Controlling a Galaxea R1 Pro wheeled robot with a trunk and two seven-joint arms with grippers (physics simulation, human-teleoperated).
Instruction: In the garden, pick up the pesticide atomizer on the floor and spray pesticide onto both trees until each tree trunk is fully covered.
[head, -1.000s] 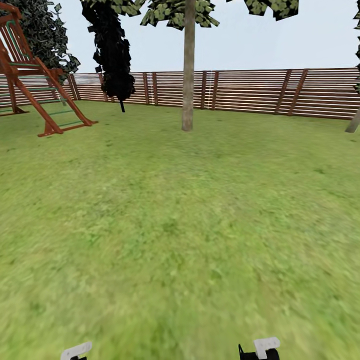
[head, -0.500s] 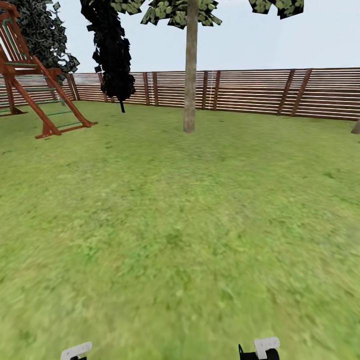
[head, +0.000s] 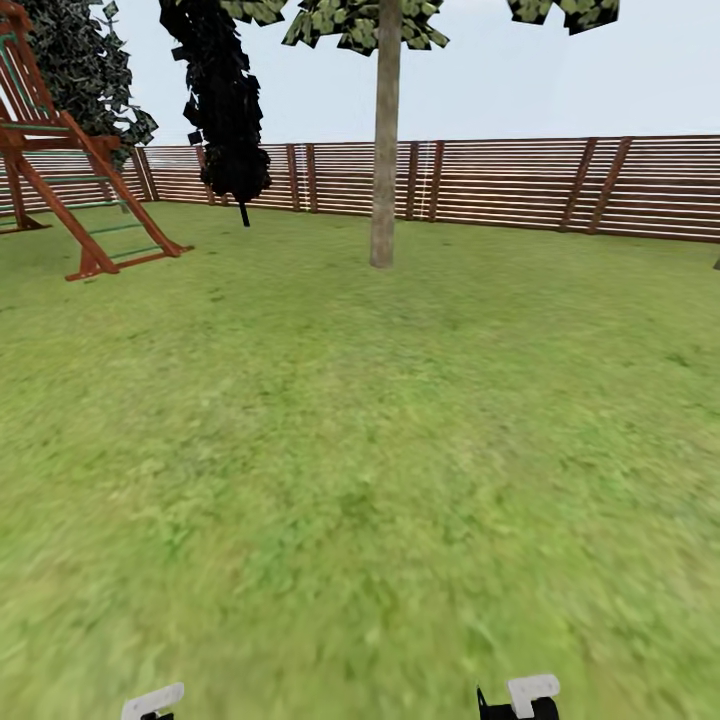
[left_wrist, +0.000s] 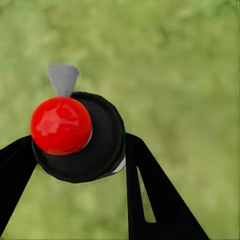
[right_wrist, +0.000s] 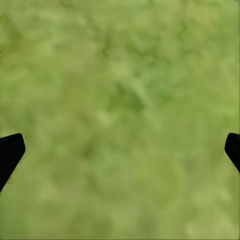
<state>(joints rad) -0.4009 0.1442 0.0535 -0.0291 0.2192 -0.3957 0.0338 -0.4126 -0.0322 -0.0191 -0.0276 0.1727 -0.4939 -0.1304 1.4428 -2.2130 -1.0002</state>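
The left gripper (left_wrist: 75, 155) is clamped on the pesticide atomizer (left_wrist: 90, 145), its 2 fingers pinching the round black body below the red cap. It looks light, rigid and smooth, so a body grip suits. No writing shows. The right gripper (right_wrist: 120, 150) hangs spread and empty above grass. The tree trunk (head: 385, 150) stands well ahead.

A wide green lawn (head: 380, 450) with mottled, blurry grass stretches back to a brown horizontal-slat wooden fence (head: 520, 185). Standing on the grass are a thick, pale grey-brown tree trunk (head: 385, 150) near the fence, a narrow black cypress-like tree (head: 225, 110) beside it, and a reddish-brown wooden play tower with green rungs (head: 70, 190) at the far side.
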